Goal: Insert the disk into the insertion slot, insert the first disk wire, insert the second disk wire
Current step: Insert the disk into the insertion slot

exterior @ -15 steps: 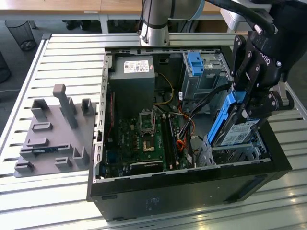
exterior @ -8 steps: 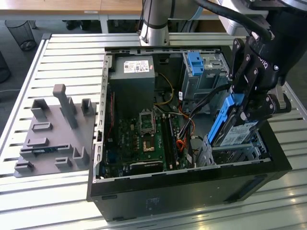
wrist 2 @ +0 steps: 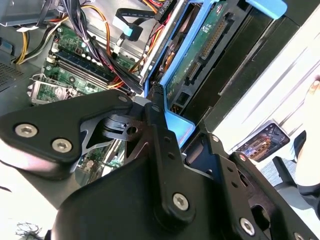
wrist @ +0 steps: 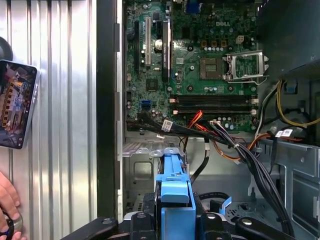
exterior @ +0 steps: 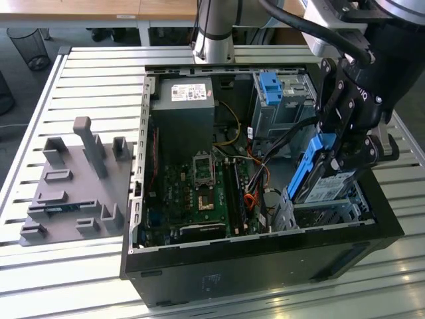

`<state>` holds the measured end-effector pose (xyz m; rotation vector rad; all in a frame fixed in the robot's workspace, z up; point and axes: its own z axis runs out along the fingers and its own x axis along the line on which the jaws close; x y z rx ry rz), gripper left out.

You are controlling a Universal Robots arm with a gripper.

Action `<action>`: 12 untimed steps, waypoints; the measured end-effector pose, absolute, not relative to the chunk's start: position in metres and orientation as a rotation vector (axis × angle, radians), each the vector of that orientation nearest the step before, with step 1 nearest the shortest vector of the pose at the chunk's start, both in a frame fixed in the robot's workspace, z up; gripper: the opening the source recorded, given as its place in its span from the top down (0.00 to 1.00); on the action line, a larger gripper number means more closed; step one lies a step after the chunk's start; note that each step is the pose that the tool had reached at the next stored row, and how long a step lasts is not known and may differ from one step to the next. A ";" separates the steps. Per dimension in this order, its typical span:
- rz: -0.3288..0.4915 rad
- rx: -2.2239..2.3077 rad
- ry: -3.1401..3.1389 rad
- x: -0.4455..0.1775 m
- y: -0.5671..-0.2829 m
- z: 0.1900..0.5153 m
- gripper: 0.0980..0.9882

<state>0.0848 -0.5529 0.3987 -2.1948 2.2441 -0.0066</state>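
My gripper (exterior: 340, 154) is shut on the disk (exterior: 323, 178), a silver drive in a bright blue carrier. It holds the disk tilted steeply on edge at the exterior view's right, inside the open computer case (exterior: 265, 256). The disk's lower end reaches the mouth of the insertion slot (exterior: 327, 211), a low silver perforated cage just under it. In the first wrist view the blue carrier (wrist: 174, 192) sits between the fingers above the cage (wrist: 141, 167). The second wrist view shows the disk's underside (wrist 2: 202, 42) and the carrier edge (wrist 2: 176, 126). Loose wires (wrist: 222, 137) hang beside it, one ending in a blue plug (wrist 2: 128, 29).
A taller grey bay with a blue latch (exterior: 272, 88) stands behind the disk. The power supply (exterior: 183, 109) and motherboard (exterior: 199, 193) take up the case's left half in the exterior view. A grey fixture plate (exterior: 73, 179) lies on the slatted table. A person's hand (wrist: 7, 200) and a handheld screen (wrist: 17, 102) are beside the case.
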 end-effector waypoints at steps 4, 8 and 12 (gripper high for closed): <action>-0.006 -2.195 2.244 0.085 -0.553 0.396 0.70; -0.007 -2.195 2.244 0.085 -0.553 0.393 0.70; -0.007 -2.195 2.244 0.085 -0.553 0.390 0.70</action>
